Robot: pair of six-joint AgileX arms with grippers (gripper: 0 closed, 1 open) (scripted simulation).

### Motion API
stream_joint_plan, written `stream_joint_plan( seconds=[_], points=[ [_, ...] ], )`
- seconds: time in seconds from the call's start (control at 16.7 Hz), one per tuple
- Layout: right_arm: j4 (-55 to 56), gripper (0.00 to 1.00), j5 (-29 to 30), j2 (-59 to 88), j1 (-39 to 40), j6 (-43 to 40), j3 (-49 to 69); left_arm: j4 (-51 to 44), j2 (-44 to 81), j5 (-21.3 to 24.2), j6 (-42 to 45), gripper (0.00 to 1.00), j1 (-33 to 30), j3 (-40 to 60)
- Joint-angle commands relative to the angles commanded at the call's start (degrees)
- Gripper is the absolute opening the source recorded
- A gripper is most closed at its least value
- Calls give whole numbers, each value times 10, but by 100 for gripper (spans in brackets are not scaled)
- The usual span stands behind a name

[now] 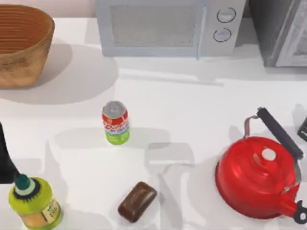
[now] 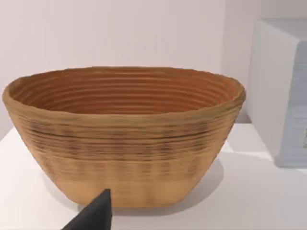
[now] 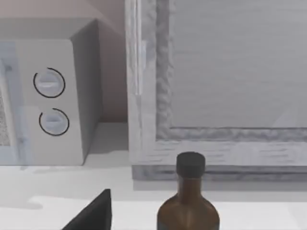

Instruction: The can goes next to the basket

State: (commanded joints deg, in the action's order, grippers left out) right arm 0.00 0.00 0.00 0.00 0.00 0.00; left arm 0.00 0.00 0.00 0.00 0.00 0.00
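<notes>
The can stands upright on the white table, left of centre, with a red upper band, a green lower band and a silver top. The basket sits at the far left back corner, large, round and woven; the left wrist view shows it close up with its ribbed inside. My left arm is at the left edge, well apart from the can, and a dark part of my left gripper points toward the basket. My right arm stays at the right edge, and its gripper faces the back wall.
A green-lidded bottle stands front left, a brown block lies at the front centre, and a red kettle sits front right. A microwave and a grey cabinet line the back. A brown bottle stands before the cabinet.
</notes>
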Motion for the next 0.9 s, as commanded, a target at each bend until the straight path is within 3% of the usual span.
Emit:
stream_joint_plan(
  seconds=[0.24, 0.42, 0.9],
  points=[
    [0, 100, 0, 0, 0, 0, 0, -14, 18, 0, 11, 100, 2, 17],
    [0, 100, 0, 0, 0, 0, 0, -67, 90, 0, 54, 100, 10, 85],
    [0, 100, 0, 0, 0, 0, 0, -321, 492, 0, 260, 100, 49, 421]
  ],
)
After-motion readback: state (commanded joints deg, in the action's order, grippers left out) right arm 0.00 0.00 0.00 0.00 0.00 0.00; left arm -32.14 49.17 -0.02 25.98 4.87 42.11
